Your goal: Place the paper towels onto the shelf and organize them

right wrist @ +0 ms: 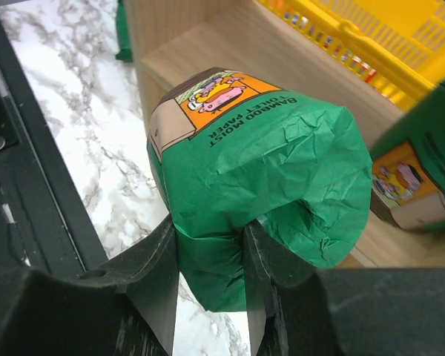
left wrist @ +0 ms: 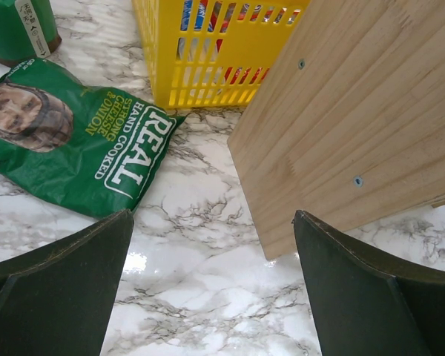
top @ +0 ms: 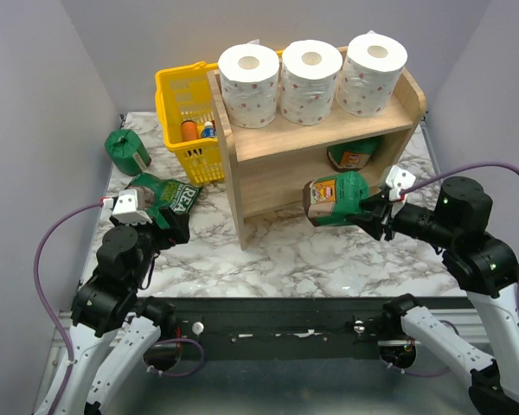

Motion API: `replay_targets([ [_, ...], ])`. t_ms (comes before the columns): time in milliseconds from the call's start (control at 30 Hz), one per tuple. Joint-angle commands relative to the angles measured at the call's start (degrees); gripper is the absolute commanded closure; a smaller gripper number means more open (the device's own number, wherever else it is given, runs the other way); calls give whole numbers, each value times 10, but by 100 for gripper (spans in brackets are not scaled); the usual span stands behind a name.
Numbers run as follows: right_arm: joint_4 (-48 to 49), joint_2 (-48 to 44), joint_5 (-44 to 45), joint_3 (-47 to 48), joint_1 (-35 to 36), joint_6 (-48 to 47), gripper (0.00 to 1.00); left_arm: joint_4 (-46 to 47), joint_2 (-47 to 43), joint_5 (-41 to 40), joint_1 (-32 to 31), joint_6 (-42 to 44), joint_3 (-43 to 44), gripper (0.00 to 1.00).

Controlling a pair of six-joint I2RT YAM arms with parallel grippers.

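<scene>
Clamped in right gripper (top: 368,207): green-wrapped roll (top: 333,199), at the open front of the shelf (top: 320,130) lower tier, maybe just clear of the board, hard to tell. Second green roll (top: 355,154) deeper in that tier, third green roll (top: 125,149) well left of the shelf, three white rolls (top: 311,82) lined along its top tier. Left gripper (left wrist: 213,222) spread wide, holding nothing, by the shelf's left front corner.

The white rolls (top: 311,73) carry pink-red dots, the green-wrapped rolls (top: 342,197) have brown ends, the shelf (top: 264,177) is pale wood, the basket (top: 169,86) yellow.
</scene>
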Motion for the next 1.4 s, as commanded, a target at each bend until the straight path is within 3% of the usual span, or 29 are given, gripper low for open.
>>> replay_targets([
  [0,40,33,116,45,90,-10,74,5,-6,-17,-1,3,-4,1],
  [200,49,100,289,80,251,-75,76,2,-11,-24,-1,2,-3,1],
  [500,57,165,417,111,331,-219,71,3,-13,-25,-1,1,-3,1],
  [800,67,178,429,91,339,-303,67,3,-8,-22,-1,1,-4,1],
  [1367,98,238,496,87,339,-357,66,0,-9,-29,-1,1,-3,1],
])
